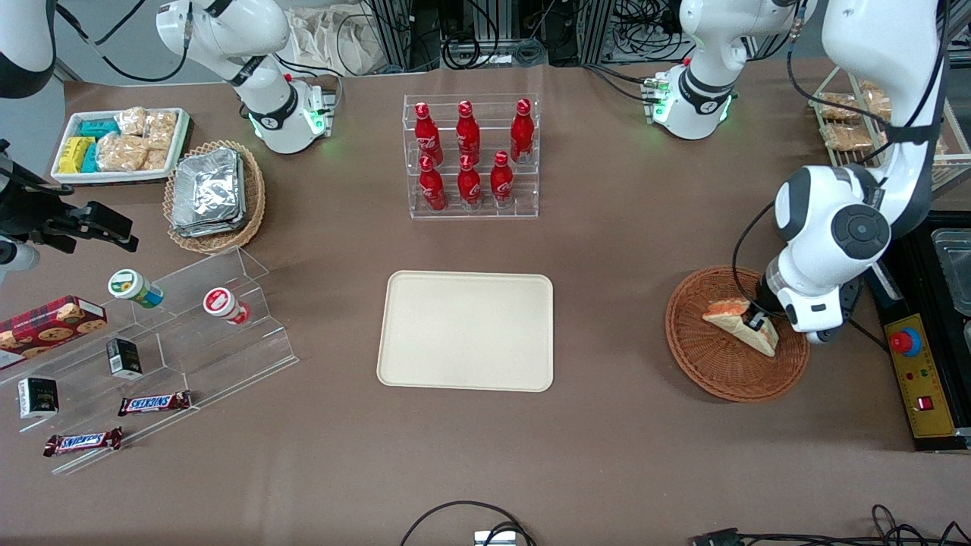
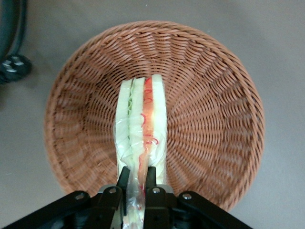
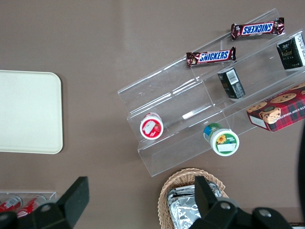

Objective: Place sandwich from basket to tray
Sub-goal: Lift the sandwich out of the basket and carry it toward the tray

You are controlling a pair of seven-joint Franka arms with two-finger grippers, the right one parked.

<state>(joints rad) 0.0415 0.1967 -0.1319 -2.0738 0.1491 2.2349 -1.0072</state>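
Observation:
The sandwich (image 1: 740, 321) (image 2: 141, 124), a pale wedge in clear wrap with orange-red filling along its edge, is held just above the reddish-brown woven basket (image 1: 713, 371) (image 2: 209, 95) toward the working arm's end of the table. My gripper (image 1: 755, 321) (image 2: 137, 177) is above the basket, shut on the sandwich, its two black fingers (image 2: 123, 179) pinching the wrapped wedge from both sides. The cream tray (image 1: 466, 331) (image 3: 28, 112) lies flat in the middle of the table with nothing on it.
A clear rack of red bottles (image 1: 470, 155) stands farther from the front camera than the tray. Toward the parked arm's end are a tan basket of foil packs (image 1: 212, 193), a white tray of snack packets (image 1: 117, 144) and a clear stepped stand (image 1: 174, 356) with snacks. A yellow control box (image 1: 918, 379) lies beside the basket.

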